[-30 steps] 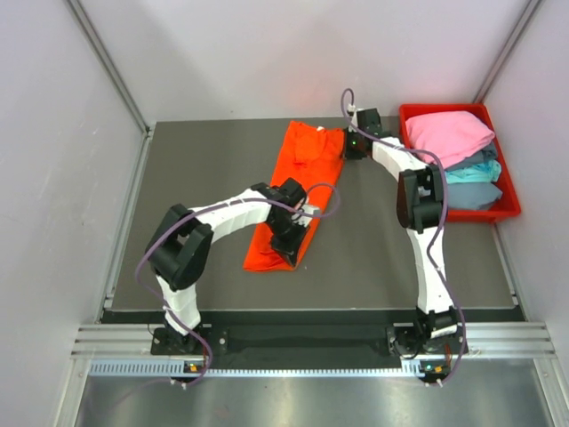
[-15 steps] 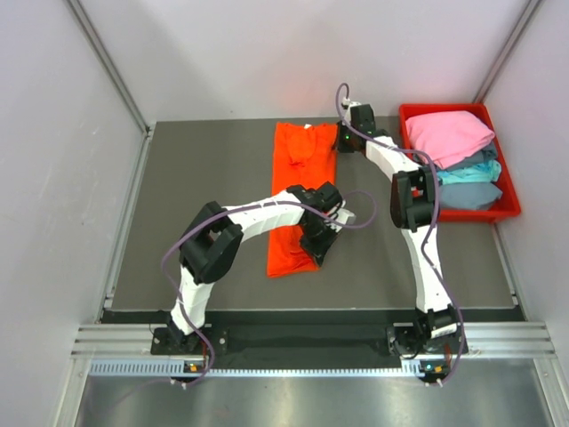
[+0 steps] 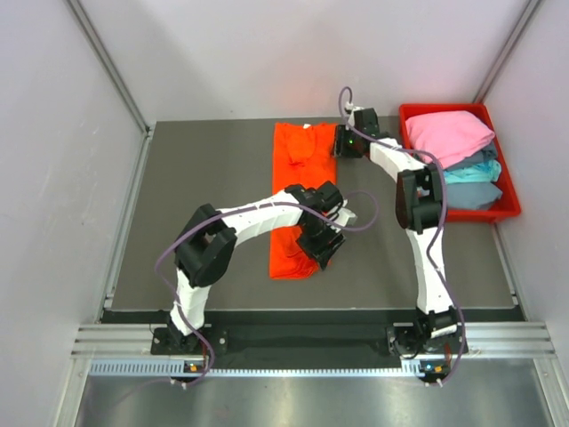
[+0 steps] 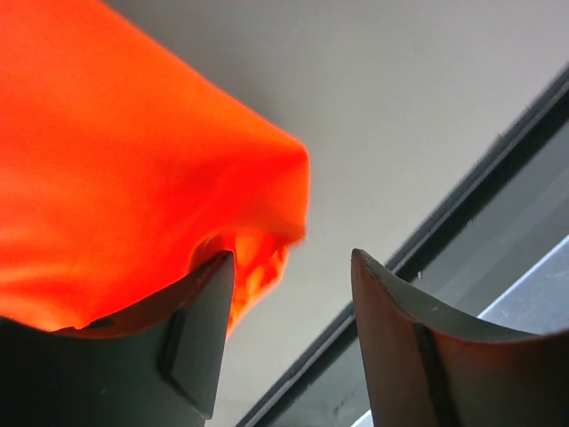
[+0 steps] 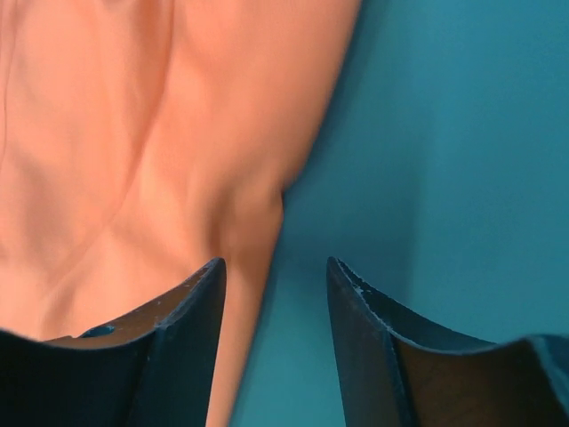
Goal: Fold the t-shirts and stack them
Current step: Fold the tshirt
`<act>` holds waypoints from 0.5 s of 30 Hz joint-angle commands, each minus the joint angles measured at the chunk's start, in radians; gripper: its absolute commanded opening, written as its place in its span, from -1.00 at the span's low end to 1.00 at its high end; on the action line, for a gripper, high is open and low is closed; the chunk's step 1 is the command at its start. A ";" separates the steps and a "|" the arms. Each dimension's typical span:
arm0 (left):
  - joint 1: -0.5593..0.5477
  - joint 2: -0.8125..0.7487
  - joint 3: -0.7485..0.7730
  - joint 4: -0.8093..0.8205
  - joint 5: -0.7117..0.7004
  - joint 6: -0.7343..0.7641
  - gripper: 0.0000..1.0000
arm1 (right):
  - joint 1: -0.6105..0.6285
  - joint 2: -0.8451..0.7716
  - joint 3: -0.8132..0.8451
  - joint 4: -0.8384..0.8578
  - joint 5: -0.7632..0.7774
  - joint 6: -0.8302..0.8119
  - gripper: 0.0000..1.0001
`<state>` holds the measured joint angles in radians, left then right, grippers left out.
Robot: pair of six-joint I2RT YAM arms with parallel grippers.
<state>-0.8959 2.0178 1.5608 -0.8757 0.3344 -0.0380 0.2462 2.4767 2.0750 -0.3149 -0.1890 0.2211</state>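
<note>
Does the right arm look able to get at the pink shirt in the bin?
Probably yes: the right arm's fingers are open, and the pink shirt lies uncovered atop the pile in the red bin nearby.

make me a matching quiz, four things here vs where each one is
1 orange shirt
2 pink shirt
3 left gripper
4 right gripper

a on top of the pile in the bin
b at the orange shirt's far right corner
c laid out flat on the table
d at the orange shirt's near end, right edge

Pairs: 1-c, 2-a, 3-d, 4-b
</note>
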 commanded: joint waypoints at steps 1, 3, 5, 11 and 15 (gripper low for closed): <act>-0.005 -0.146 -0.001 -0.026 -0.032 0.029 0.21 | -0.024 -0.241 -0.112 -0.003 -0.003 -0.003 0.00; -0.005 -0.207 -0.004 -0.031 -0.060 0.029 0.22 | -0.035 -0.318 -0.189 -0.013 0.005 -0.009 0.01; -0.006 -0.253 -0.014 -0.037 -0.104 0.059 0.23 | -0.042 -0.433 -0.298 -0.033 -0.001 -0.020 0.01; 0.121 -0.398 -0.131 -0.025 -0.152 -0.003 0.26 | -0.051 -0.689 -0.577 -0.175 -0.212 0.026 -0.02; 0.329 -0.401 -0.240 0.013 -0.022 -0.152 0.22 | -0.051 -0.775 -0.840 -0.162 -0.384 0.174 -0.07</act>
<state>-0.7105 1.5993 1.4055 -0.8761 0.2516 -0.0677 0.1951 1.7176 1.3922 -0.4236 -0.3889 0.2752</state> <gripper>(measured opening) 0.618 0.473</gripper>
